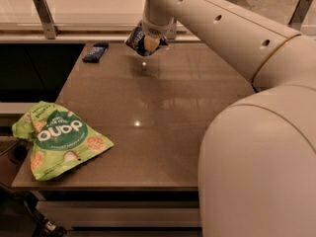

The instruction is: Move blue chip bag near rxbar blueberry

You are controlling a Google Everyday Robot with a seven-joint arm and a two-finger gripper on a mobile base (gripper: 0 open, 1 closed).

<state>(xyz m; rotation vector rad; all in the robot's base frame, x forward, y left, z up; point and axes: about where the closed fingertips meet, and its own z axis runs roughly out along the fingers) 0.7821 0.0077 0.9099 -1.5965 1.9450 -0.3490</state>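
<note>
The blue chip bag (139,41), dark navy and glossy, hangs in the air above the far edge of the table, a little right of the rxbar blueberry. My gripper (152,39) is shut on the bag, with my white arm reaching in from the right. The rxbar blueberry (95,52), a small flat dark blue bar, lies on the table's far left corner. The bag is apart from the bar.
A large lime-green snack bag (58,138) lies at the table's (163,112) front left, overhanging the left edge. A glass barrier with metal posts (43,15) runs behind the table. My arm's large white body (261,157) fills the right foreground.
</note>
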